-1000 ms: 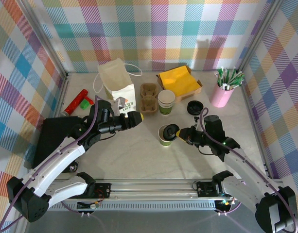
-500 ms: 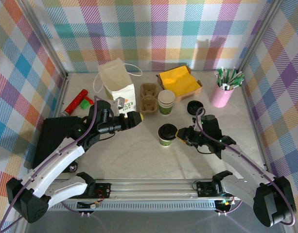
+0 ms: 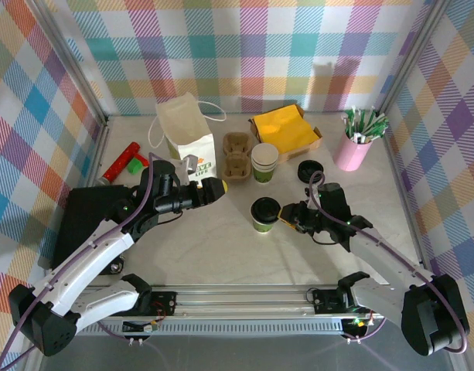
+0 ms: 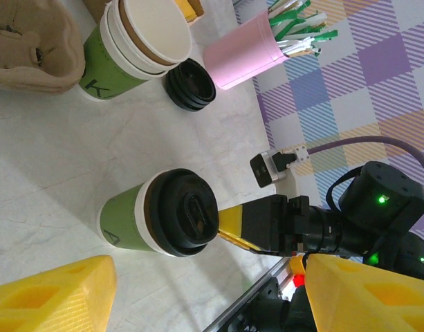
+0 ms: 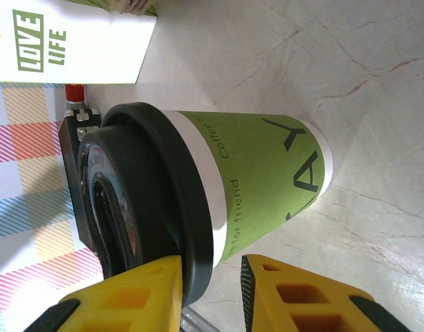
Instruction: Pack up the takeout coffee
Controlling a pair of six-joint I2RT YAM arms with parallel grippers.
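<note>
The takeout coffee cup (image 3: 263,224), green below and cream above, stands upright mid-table with its black lid (image 3: 265,209) seated flat on top. My right gripper (image 3: 285,215) is at the cup's right side. In the right wrist view its yellow fingers (image 5: 128,297) straddle the lid's rim (image 5: 191,228), jaws slightly apart and open, with a gap between the right finger and the cup (image 5: 267,173). My left gripper (image 3: 218,189) hovers left of the cup, open and empty. Its wrist view shows the cup (image 4: 125,221) and the right gripper (image 4: 232,228) beyond its wide yellow fingers (image 4: 52,297).
A white paper bag (image 3: 186,143) stands at the back left beside a cardboard cup carrier (image 3: 237,154). A stack of lidless cups (image 3: 264,162), spare black lids (image 3: 308,170), a tray of yellow napkins (image 3: 285,130) and a pink cup of sticks (image 3: 354,147) line the back.
The lid, tilted on the cup's rim a second ago in the right gripper, now sits flat on the cup. The right jaws have parted. The left arm is still.
</note>
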